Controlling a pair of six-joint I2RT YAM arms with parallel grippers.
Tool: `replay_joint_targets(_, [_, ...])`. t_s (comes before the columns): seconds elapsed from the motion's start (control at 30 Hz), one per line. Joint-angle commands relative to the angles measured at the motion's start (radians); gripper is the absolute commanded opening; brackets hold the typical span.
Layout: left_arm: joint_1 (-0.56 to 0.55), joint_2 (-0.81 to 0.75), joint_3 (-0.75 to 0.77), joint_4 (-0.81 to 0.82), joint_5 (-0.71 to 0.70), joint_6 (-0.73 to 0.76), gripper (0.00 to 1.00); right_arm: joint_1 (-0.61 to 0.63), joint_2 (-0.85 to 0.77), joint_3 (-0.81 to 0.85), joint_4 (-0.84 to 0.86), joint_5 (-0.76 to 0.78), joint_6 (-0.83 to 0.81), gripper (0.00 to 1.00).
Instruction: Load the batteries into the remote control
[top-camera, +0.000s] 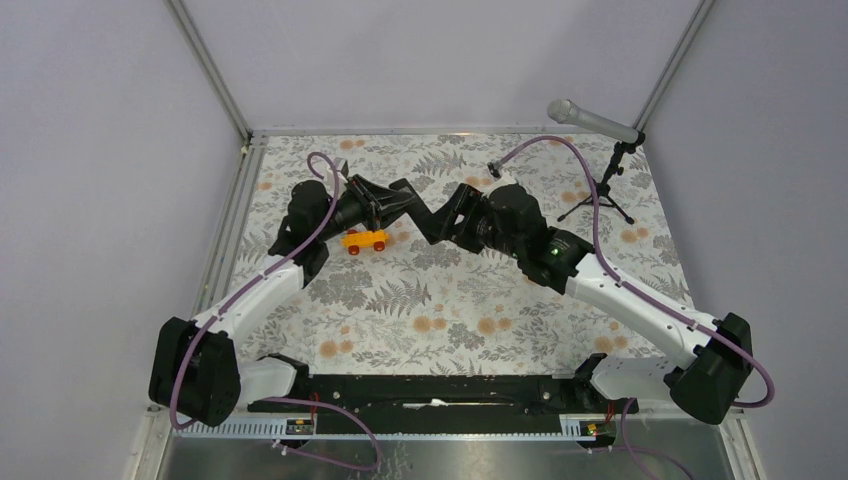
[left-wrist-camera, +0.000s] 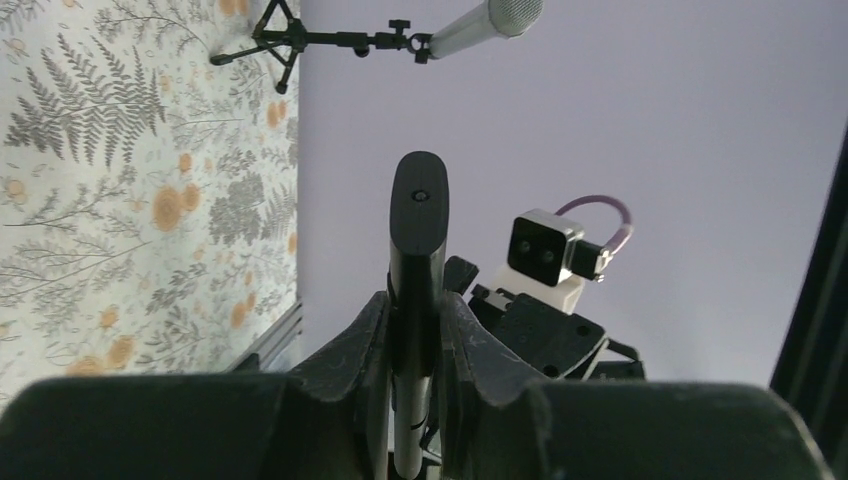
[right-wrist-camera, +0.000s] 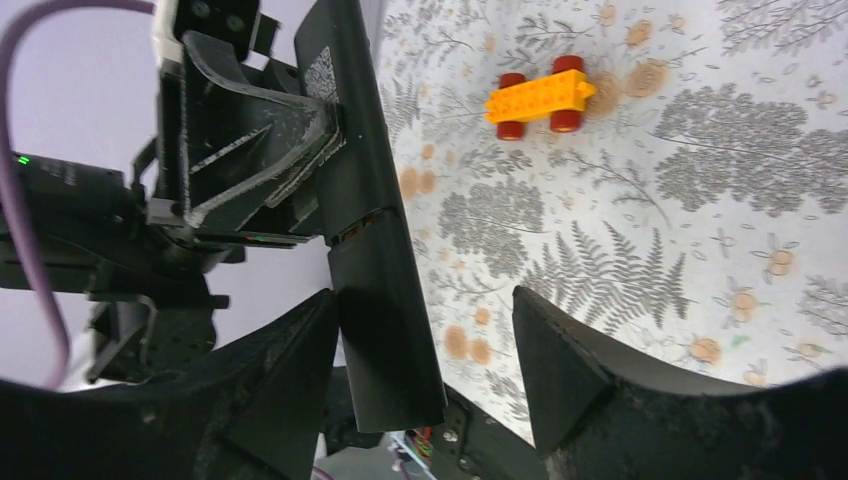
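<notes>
Black remote control (left-wrist-camera: 418, 235) clamped edge-on between the left fingers (left-wrist-camera: 362, 345), right fingers (right-wrist-camera: 565, 360) spread wide around its free end, orange toy car (right-wrist-camera: 538, 95) on the floral desk (right-wrist-camera: 700, 220).

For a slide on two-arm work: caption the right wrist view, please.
Open right gripper brackets the remote clamped in the left gripper, an orange toy car on the table beyond.

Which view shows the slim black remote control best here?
Right wrist: the slim flat black remote control shows its long side, clamped in the left gripper. Left wrist shows it only end-on between that gripper's fingers; from the top external view it is lost among the dark arms.
</notes>
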Motion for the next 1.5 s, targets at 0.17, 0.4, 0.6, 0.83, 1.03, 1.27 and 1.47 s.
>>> replay_joint_targets(0.17, [-0.002, -0.093, -0.007, 0.215, -0.032, -0.264, 0.0, -0.004, -0.029, -0.11, 0.177, 0.041, 0.105, 0.65])
replay_joint_targets(0.4, [-0.017, -0.11, 0.013, 0.223, -0.054, -0.301, 0.0, -0.004, -0.003, -0.124, 0.236, 0.095, 0.111, 0.61])
replay_joint_targets(0.6, [-0.051, -0.1, 0.03, 0.231, -0.067, -0.31, 0.0, -0.004, 0.014, -0.158, 0.355, 0.135, 0.122, 0.51])
replay_joint_targets(0.83, [-0.086, -0.095, 0.036, 0.242, -0.08, -0.321, 0.0, -0.004, 0.046, -0.174, 0.471, 0.156, 0.119, 0.51])
replay_joint_targets(1.03, [-0.111, -0.098, 0.048, 0.248, -0.079, -0.338, 0.0, -0.004, 0.098, -0.163, 0.528, 0.162, 0.113, 0.45])
replay_joint_targets(1.27, [-0.127, -0.103, 0.06, 0.236, -0.081, -0.331, 0.0, -0.003, 0.152, -0.137, 0.566, 0.173, 0.103, 0.41])
replay_joint_targets(1.47, [-0.126, -0.101, 0.058, 0.218, -0.083, -0.3, 0.0, -0.004, 0.115, -0.083, 0.419, 0.197, 0.074, 0.44])
